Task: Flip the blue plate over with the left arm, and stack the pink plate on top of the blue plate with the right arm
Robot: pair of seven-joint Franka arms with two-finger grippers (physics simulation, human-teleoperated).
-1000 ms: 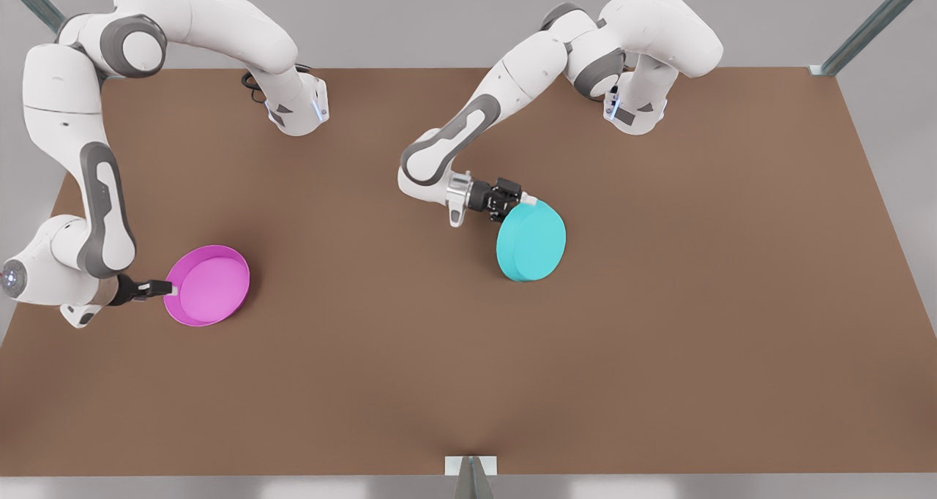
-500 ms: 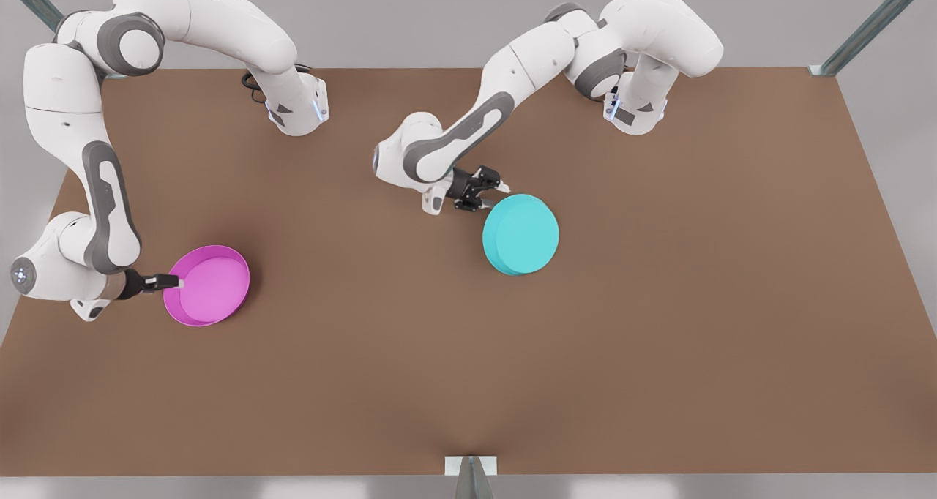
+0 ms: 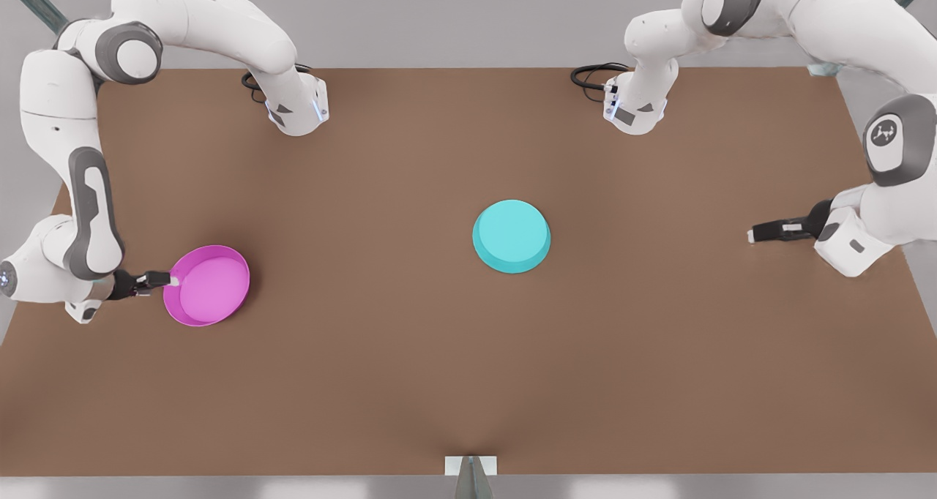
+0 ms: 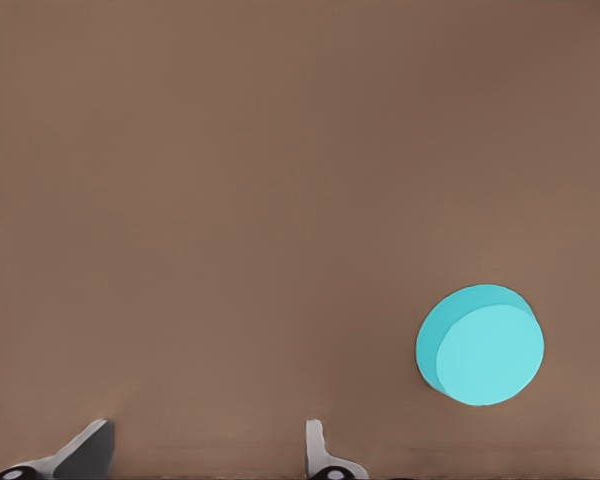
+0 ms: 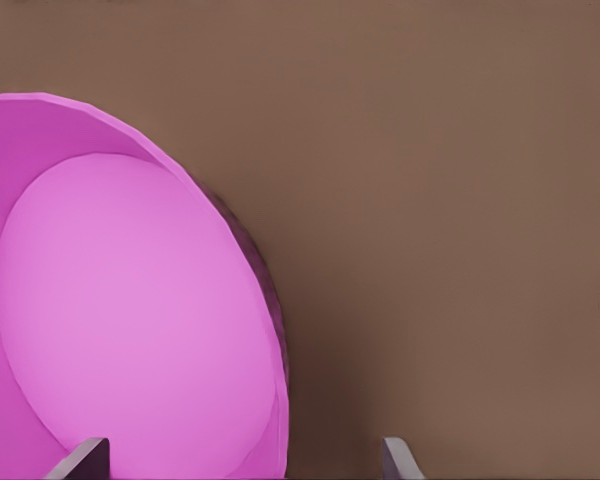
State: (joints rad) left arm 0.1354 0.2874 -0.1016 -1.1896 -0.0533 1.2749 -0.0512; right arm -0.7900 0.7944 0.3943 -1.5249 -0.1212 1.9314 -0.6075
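Cyan blue plate (image 3: pixel 511 235) inverted; left gripper (image 3: pixel 752 235) open, right gripper (image 3: pixel 174 282) open beside pink plate (image 3: pixel 208 285)

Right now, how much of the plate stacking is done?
Done: the blue plate lies upside down, alone, and the left gripper waits far off, open. In hand: the open right gripper is at the pink plate's rim. Left: grip, lift and stack it.

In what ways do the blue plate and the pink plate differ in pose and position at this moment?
The blue plate lies upside down, flat base up; the pink plate sits upright, its lighter inside showing. The blue plate lies alone near the table's middle, far from the left gripper; the pink plate has the right gripper at its rim, jaws open. Both are round, shallow and look alike in size.
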